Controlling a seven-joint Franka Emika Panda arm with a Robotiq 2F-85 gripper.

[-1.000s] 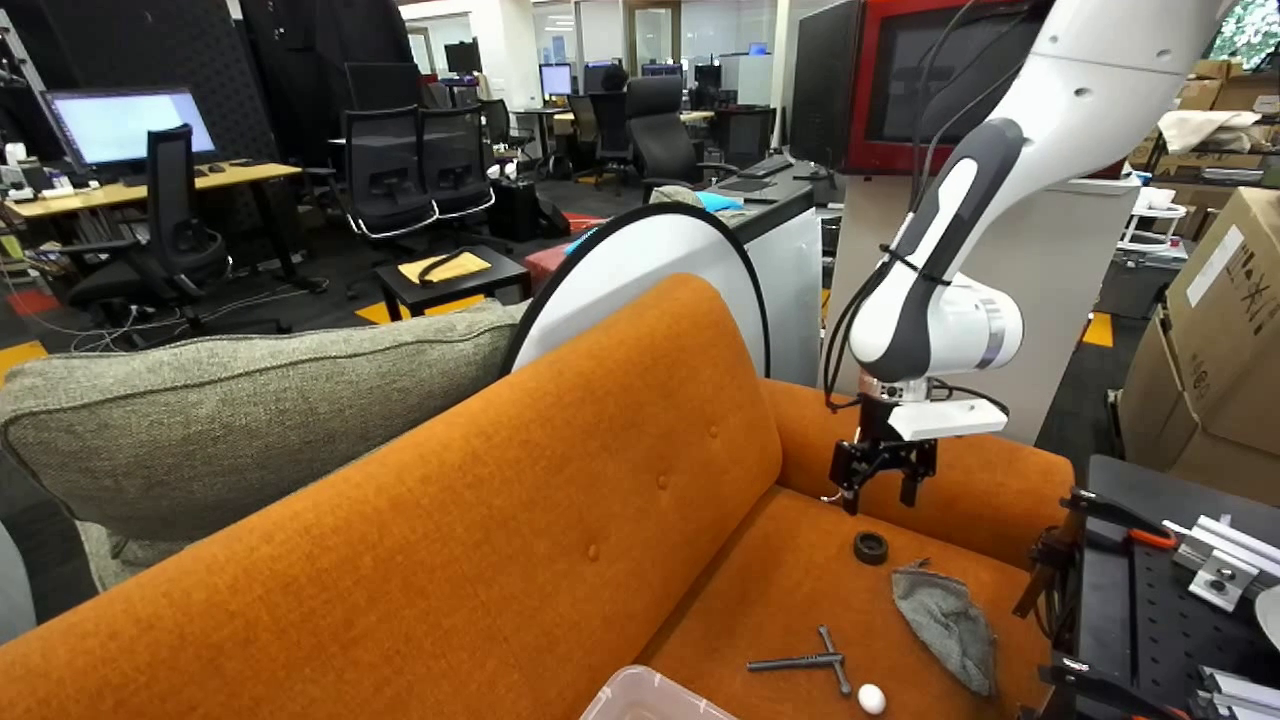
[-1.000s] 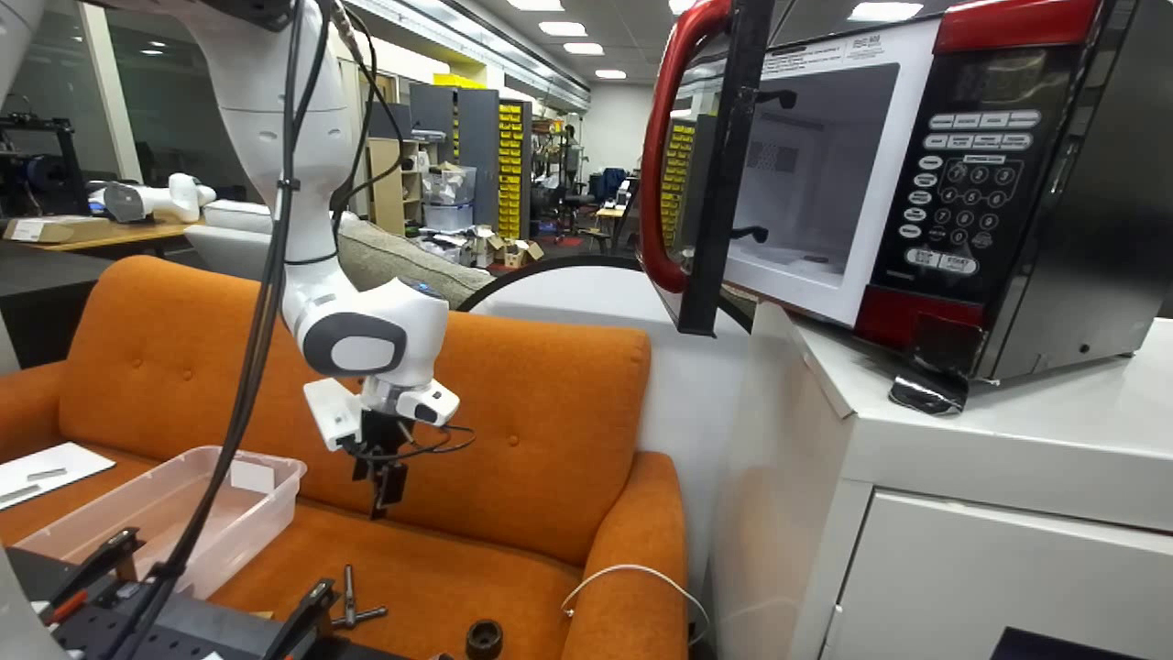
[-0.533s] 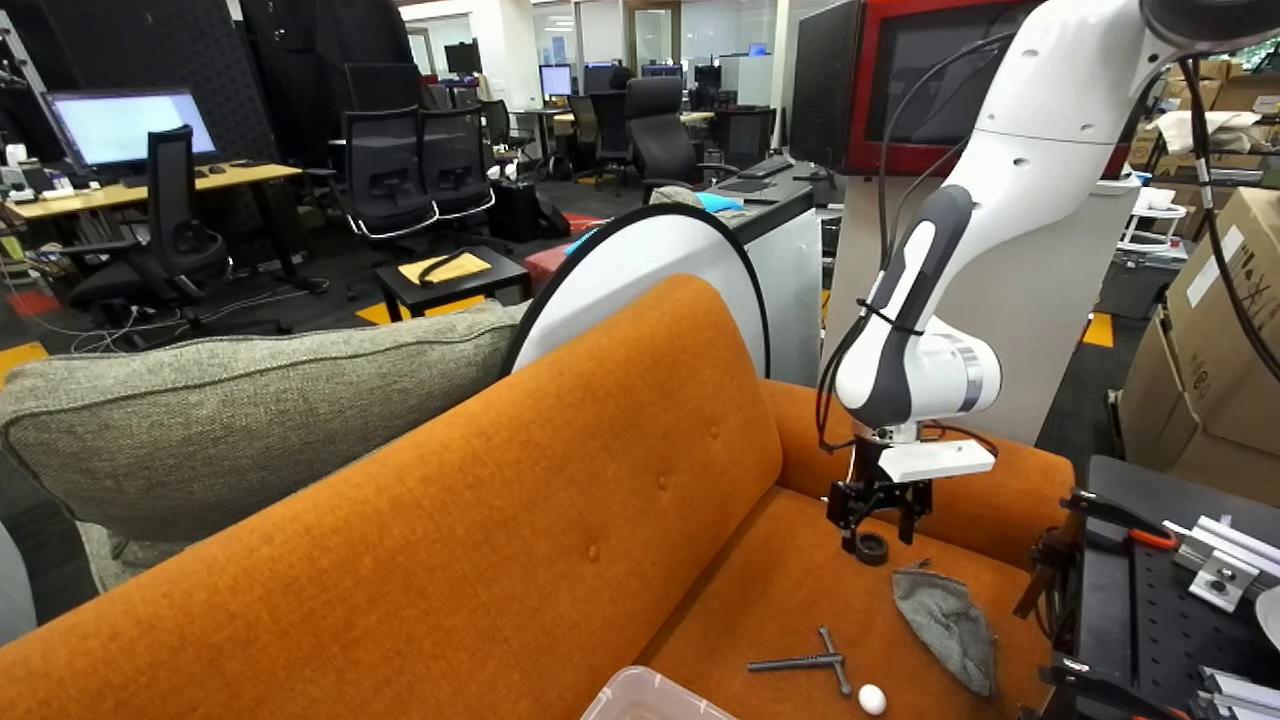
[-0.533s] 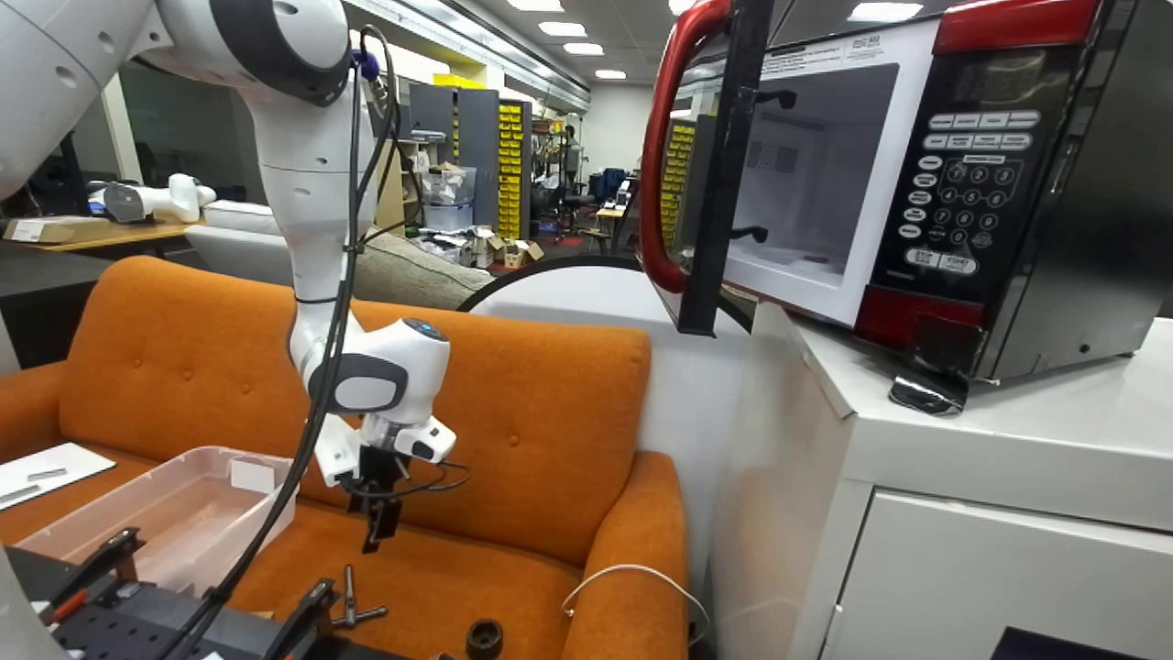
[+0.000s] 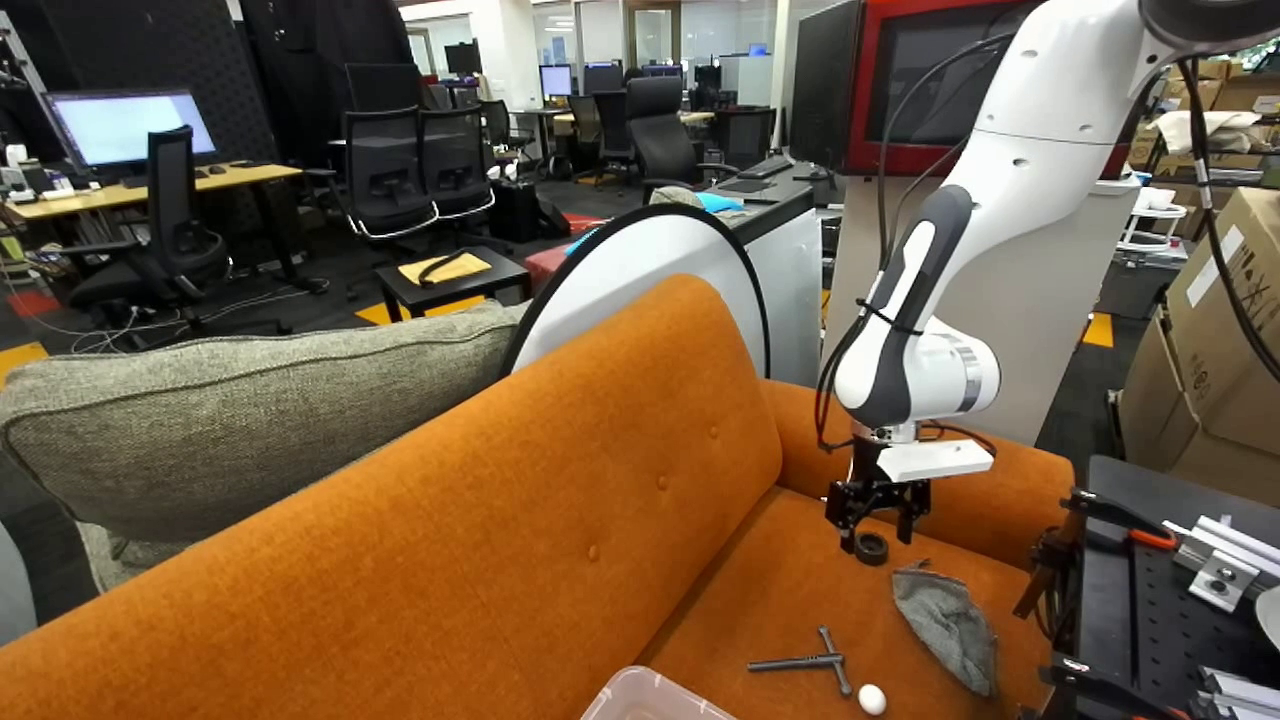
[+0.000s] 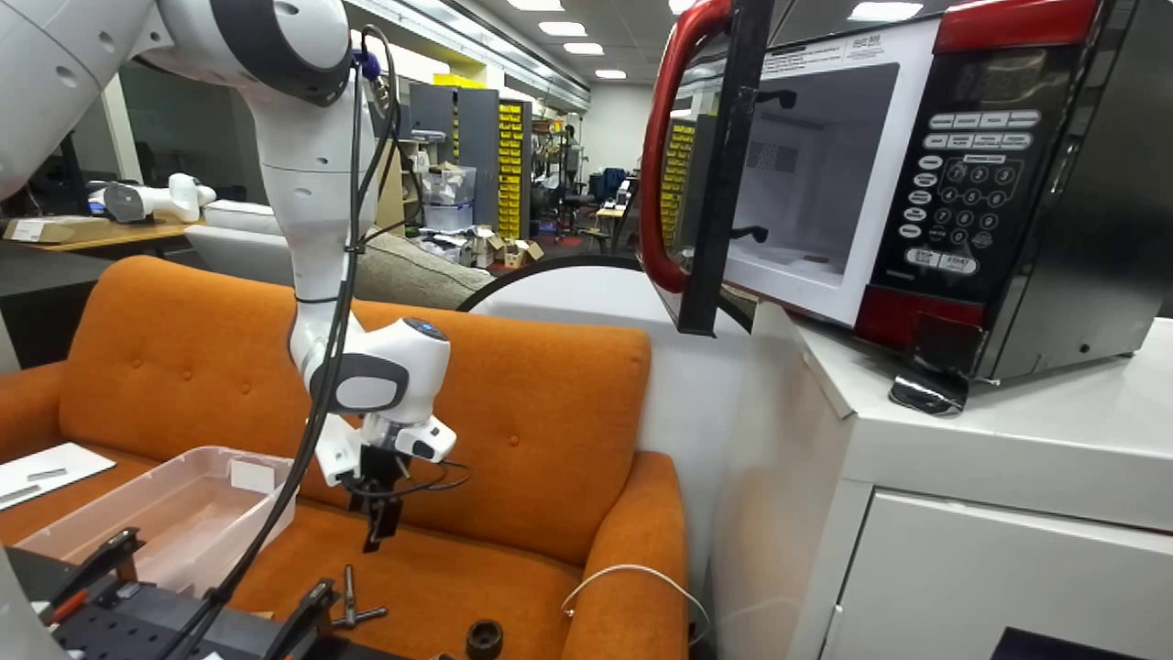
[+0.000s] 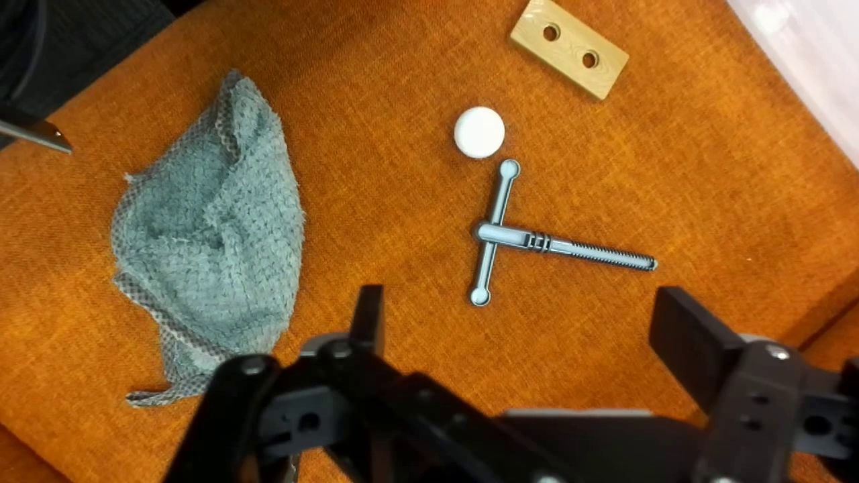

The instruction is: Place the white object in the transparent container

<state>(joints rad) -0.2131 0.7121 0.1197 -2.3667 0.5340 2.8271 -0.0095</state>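
The white object [image 5: 872,699] is a small, round, egg-like piece lying on the orange sofa seat. It also shows in the wrist view [image 7: 479,132], beside one end of a grey T-shaped tool [image 7: 510,235]. The transparent container is a large rectangular see-through plastic bin [image 6: 197,500] on the seat. Its corner shows in an exterior view [image 5: 650,695] and at the top right of the wrist view [image 7: 812,60]. My gripper [image 7: 520,302] is open and empty, pointing down above the seat. It shows in both exterior views [image 5: 876,541] [image 6: 374,541], apart from the white object.
A grey cloth [image 7: 208,228], a wooden block with two holes [image 7: 570,50] and a black ring [image 6: 484,639] lie on the seat. A black table [image 5: 1150,590] with clamps borders it. The sofa back [image 6: 513,394] rises behind. A microwave [image 6: 916,183] stands with its door open.
Between one second and half a second ago my gripper moved down toward the seat, staying open. Since then it has hardly moved. The white object and bin have stayed in place.
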